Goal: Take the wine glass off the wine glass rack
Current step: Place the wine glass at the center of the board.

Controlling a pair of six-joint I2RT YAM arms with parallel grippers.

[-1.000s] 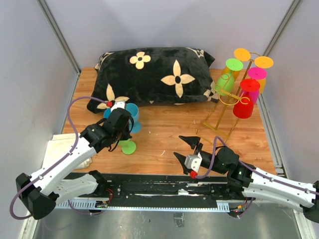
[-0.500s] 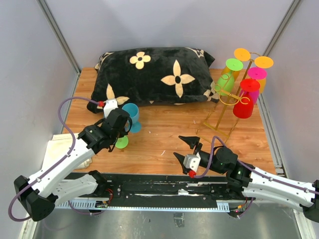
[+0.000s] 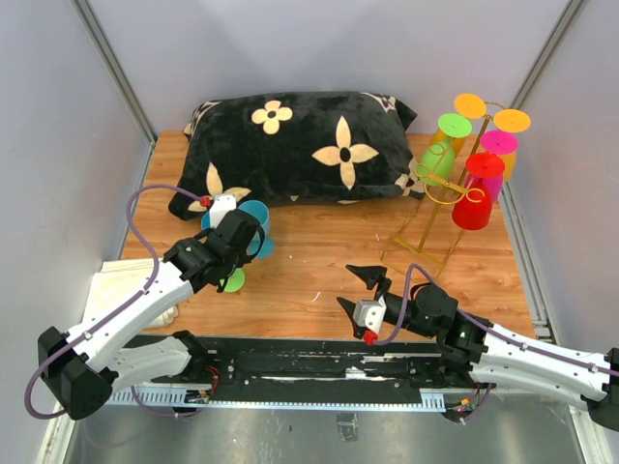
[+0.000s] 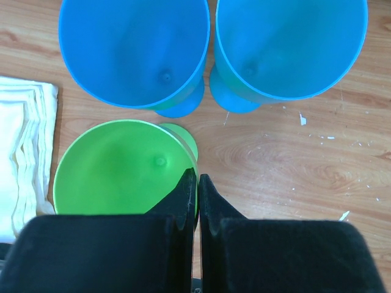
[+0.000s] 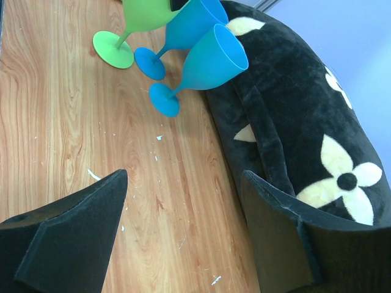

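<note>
Five wine glasses (image 3: 474, 203) hung on the wine glass rack (image 3: 437, 193). Well left of the rack, two blue glasses (image 4: 134, 49) and a green wine glass (image 4: 122, 168) stood on the desk (image 3: 309, 261). The left gripper (image 4: 195, 183) had its jaws pinched shut on the green rim, likely only needing to let go. The right gripper (image 3: 350, 286) had its jaws wide and empty.

wooden table (image 3: 319, 256): a black pillow (image 3: 300, 145) with cream flowers lies across the far side. the wine glass rack (image 3: 423, 224), gold wire, stands at the far right, just beside the pillow's right end. five hanging glasses (image 3: 474, 208) are on it, feet uppermost: two orange, one green, one pink, one red. the left gripper (image 3: 235, 249) is at the pillow's near left corner, fingers hidden under the wrist. the foot of a loose green glass (image 3: 232, 280) shows just beside it, with blue glasses (image 3: 256, 215) on its far side. the right gripper (image 3: 348, 286) is over bare wood near the middle, jaws spread wide, holding nothing. a white cloth (image 3: 106, 290) lies at the near left edge.
</note>
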